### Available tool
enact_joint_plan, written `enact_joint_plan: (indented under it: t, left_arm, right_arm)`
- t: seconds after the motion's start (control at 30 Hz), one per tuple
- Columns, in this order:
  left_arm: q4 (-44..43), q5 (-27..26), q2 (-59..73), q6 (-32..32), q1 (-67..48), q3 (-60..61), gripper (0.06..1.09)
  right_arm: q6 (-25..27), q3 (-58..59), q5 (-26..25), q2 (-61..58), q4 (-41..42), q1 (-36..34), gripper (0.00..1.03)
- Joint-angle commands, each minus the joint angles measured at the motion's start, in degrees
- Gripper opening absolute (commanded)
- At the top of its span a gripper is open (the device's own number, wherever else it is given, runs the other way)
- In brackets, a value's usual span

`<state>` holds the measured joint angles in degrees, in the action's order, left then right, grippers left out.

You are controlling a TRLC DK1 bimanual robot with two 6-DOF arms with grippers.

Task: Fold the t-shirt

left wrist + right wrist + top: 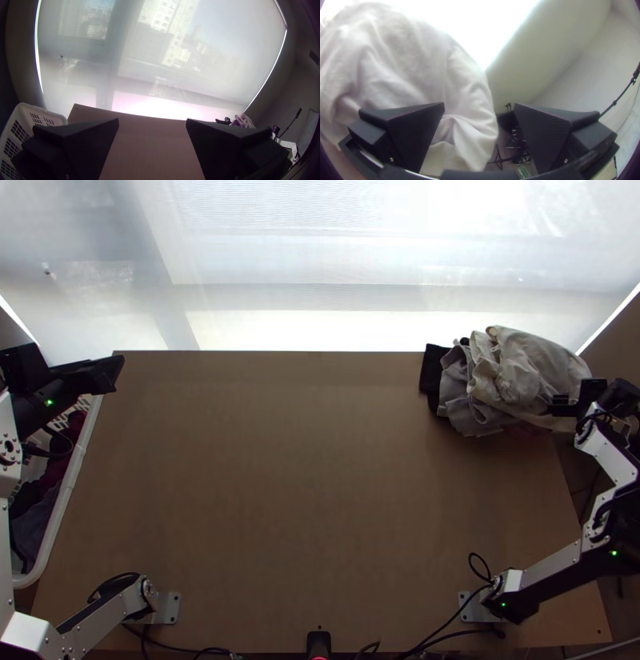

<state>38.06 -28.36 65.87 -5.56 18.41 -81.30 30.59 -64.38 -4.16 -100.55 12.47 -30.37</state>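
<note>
Behind the wooden worktop (304, 484) stands a bright window with a pale blind (320, 260). At the far right corner lies a bunched pile of clothes (512, 372), with white cloth (552, 360) above grey cloth (456, 384); which piece is the t-shirt, I cannot tell. The right gripper (562, 404) is at this pile, its fingers spread. The left gripper (117, 374), near the far left corner, also has its fingers spread, close to a white basket (68, 492).
</note>
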Motion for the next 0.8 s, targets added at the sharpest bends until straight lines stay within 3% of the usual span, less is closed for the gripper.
enact_joint_plan:
  t: [0.0,0.23,0.33,0.53,0.57,0.63,0.77]
  left_arm:
    - [0.26,0.15,-0.48,0.46,-0.31,-0.27,1.04]
    - [2.28,1.03,-2.85,2.22,-0.22,-0.09,1.04]
    - [2.45,1.03,-4.17,2.22,-0.31,1.05,1.04]
    - [2.28,1.03,-5.92,2.22,-1.01,4.66,1.04]
    - [2.28,1.11,-6.19,2.22,-1.01,4.92,1.04]
    - [2.54,1.38,-6.72,2.84,-1.1,5.62,1.04]
    - [3.33,2.96,-7.95,4.86,-1.1,6.77,1.04]
  right_arm:
    - [-0.53,-1.98,2.41,10.99,-7.81,-1.36,0.99]
    - [-1.85,-4.44,2.85,20.05,-5.97,-8.39,0.97]
    - [-3.34,-3.74,2.93,21.19,-5.79,-5.93,0.82]
    - [-2.38,0.4,3.02,14.16,6.95,6.02,0.09]
    - [-3.08,0.4,3.02,12.49,7.92,7.17,0.02]
    - [-8.18,0.4,3.02,8.71,9.24,8.49,0.02]
    - [-11.08,-1.1,3.11,0.88,13.28,11.47,0.02]
